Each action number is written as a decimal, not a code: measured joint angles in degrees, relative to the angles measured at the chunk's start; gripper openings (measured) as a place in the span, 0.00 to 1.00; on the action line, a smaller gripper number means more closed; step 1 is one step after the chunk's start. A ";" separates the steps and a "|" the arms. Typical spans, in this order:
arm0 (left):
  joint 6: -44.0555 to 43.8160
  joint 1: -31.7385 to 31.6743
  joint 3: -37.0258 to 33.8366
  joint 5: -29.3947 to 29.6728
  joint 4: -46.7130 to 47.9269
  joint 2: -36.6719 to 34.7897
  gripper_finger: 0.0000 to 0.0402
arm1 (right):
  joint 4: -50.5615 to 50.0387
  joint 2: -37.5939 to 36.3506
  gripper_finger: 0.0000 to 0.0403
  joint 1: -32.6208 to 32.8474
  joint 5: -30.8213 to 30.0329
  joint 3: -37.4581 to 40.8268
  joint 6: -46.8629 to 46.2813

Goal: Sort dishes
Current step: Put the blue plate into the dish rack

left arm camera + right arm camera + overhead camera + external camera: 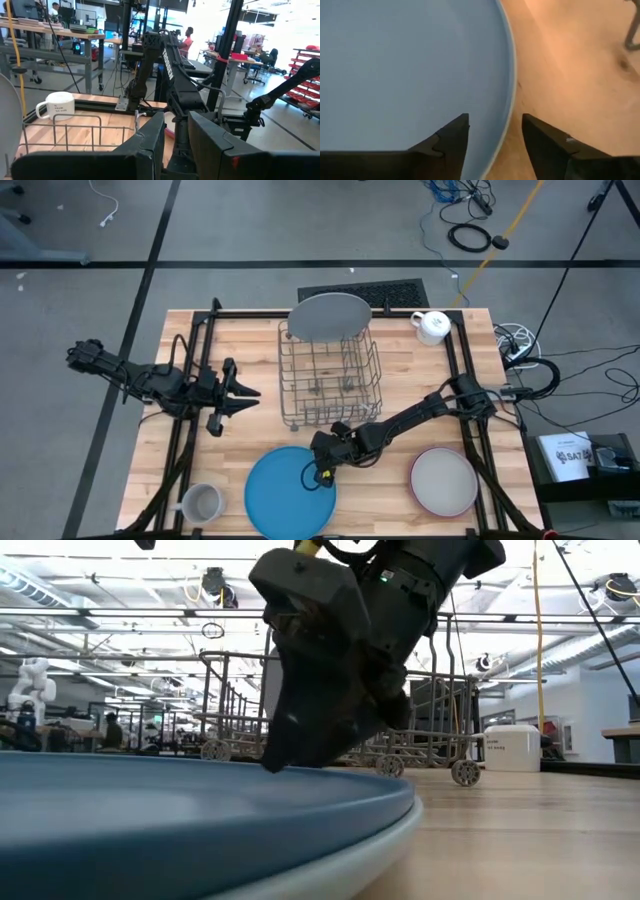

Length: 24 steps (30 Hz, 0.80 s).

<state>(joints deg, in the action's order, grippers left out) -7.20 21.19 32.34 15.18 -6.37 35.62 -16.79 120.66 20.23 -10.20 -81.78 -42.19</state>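
A large blue plate (290, 492) lies flat on the table near its front edge. My right gripper (495, 135) is open and slants down over the plate's far right rim (511, 100), with one finger above the plate's face and the other above the bare wood. In the low view it hangs just over the plate (150, 810). A large grey plate (330, 317) stands on edge in the far end of the wire rack (330, 380). A pink-rimmed grey plate (444, 482) lies flat at the near right. My left gripper (248, 392) waits left of the rack, slightly open and holding nothing. My right gripper's fingers stand on either side of the blue plate's rim, coming from above and the table's right. Whether either fingertip touches the plate, I cannot tell.
A white mug (432, 326) stands at the far right corner and a grey mug (202, 503) at the near left corner. Black frame rails (195, 360) run along both sides of the table. Bare wood lies between the blue plate and the pink-rimmed one.
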 joint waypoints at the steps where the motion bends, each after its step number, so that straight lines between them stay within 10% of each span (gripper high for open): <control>1: 0.01 0.00 0.00 0.00 0.02 0.00 0.22 | 0.34 0.00 0.45 0.00 -0.15 -0.02 0.08; 24: 0.04 0.00 0.00 0.00 0.02 0.00 0.22 | 2.08 1.22 0.03 -0.20 -1.77 -0.02 2.14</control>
<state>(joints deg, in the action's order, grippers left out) -7.16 21.19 32.34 15.18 -6.35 35.62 -14.70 121.89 20.03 -11.97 -81.80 -40.05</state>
